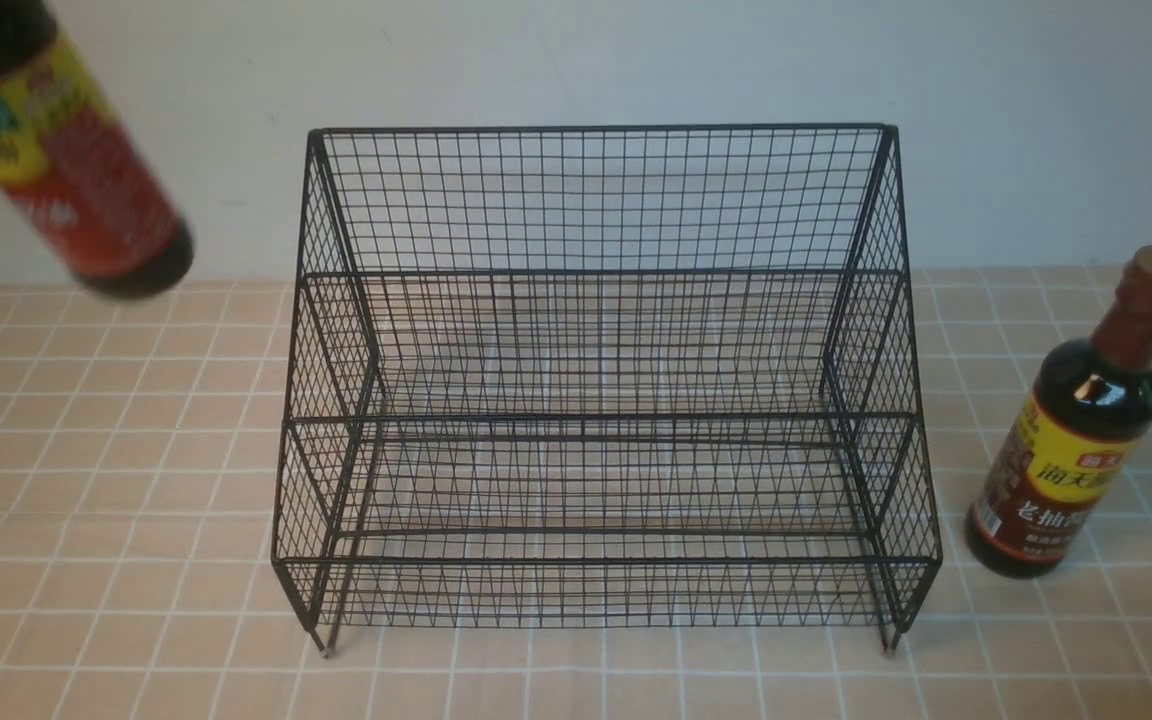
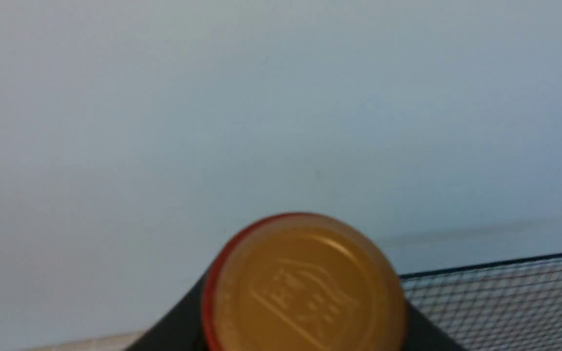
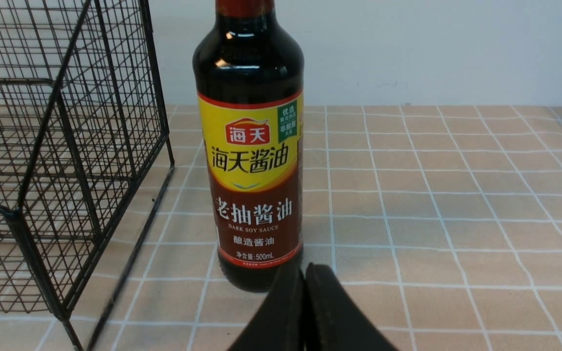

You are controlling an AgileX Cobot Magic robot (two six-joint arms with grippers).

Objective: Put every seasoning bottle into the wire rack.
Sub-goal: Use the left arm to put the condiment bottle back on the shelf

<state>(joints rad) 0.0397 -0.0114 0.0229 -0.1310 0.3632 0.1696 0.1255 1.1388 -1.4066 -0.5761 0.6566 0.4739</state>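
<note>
- The right gripper is nearest. Its jaws are squeezed tight with nothing in them. It sits low, just in front of the brown-label bottle. If it pushed ahead like that, it could knock the bottle over. I think it must open first.
- The brown-label bottle stands straight up on the table. Its cap points up and its label faces that gripper. It is just beside the right side of the wire rack, not in it.
- The left gripper grasps the red-label bottle just under its tan cap. The bottle hangs in the air to the left of the rack. Held only at its thin top, the heavy bottle could slip or swing.
- This bottle is slanted. Its cap end goes up and out of the front view. Its bottom points down and right, toward the rack. The bottom could bump the rack's side wires. The bottle could also fall over if it is let go while tilted.
- The wire rack sits in the middle of the table with no bottle in it yet.
- Farthest back is the plain wall.
</note>
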